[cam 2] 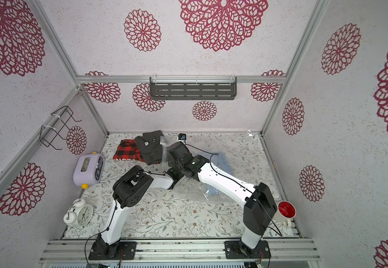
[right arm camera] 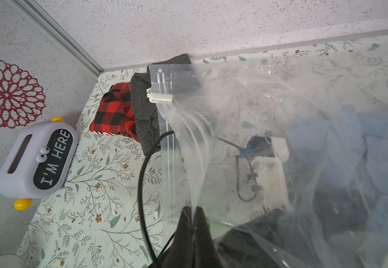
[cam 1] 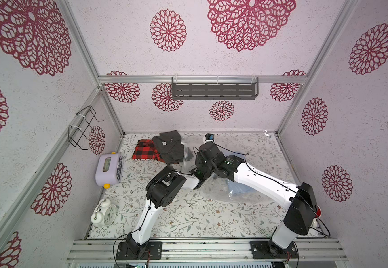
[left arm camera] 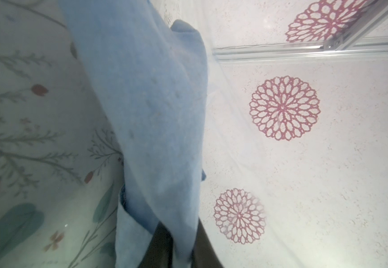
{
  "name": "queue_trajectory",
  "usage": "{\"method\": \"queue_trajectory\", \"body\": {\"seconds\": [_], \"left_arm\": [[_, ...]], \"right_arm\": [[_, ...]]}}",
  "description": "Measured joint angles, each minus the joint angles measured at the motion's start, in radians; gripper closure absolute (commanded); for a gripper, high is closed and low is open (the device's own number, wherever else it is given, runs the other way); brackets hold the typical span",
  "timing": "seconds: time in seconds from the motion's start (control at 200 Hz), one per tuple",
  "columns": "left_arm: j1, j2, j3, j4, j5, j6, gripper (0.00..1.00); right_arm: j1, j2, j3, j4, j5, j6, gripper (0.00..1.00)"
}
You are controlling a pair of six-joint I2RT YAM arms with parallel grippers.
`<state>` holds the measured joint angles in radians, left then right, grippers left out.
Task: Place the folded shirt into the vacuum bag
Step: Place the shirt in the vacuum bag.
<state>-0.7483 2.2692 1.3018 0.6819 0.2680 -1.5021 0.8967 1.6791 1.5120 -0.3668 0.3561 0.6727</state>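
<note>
The vacuum bag (cam 1: 214, 192) is clear and crumpled and lies mid-table in both top views, its zip strip (right arm camera: 168, 148) carrying a white slider (right arm camera: 160, 97). My right gripper (right arm camera: 194, 210) is shut on the bag's upper mouth edge and holds it raised. The folded shirt (left arm camera: 153, 104) is light blue and shows through the plastic (cam 1: 241, 189) under the right arm. My left arm reaches into the bag's mouth. My left gripper (left arm camera: 181, 224) has the shirt's cloth filling the narrow gap between its dark fingers. In the top views the right wrist hides it.
A red-and-black plaid cloth (cam 1: 145, 150) and a dark striped garment (cam 1: 169, 146) lie at the back left. A lilac box (cam 1: 109, 169) and a white alarm clock (cam 1: 103, 212) stand by the left wall. A red cup (cam 2: 286, 210) sits front right.
</note>
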Motion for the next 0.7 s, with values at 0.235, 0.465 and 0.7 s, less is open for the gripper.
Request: {"method": "queue_trajectory", "body": {"seconds": [0.235, 0.465, 0.7], "left_arm": [[-0.001, 0.024, 0.015, 0.04, 0.027, -0.056, 0.75], [-0.005, 0.062, 0.076, 0.052, 0.043, -0.082, 0.75], [-0.016, 0.105, 0.168, -0.023, 0.076, -0.075, 0.73]], "right_arm": [[0.002, 0.0, 0.004, -0.008, -0.008, 0.0, 1.0], [0.007, 0.002, 0.024, -0.019, -0.016, 0.0, 1.0], [0.024, 0.006, 0.029, -0.02, -0.045, -0.002, 1.0]]}}
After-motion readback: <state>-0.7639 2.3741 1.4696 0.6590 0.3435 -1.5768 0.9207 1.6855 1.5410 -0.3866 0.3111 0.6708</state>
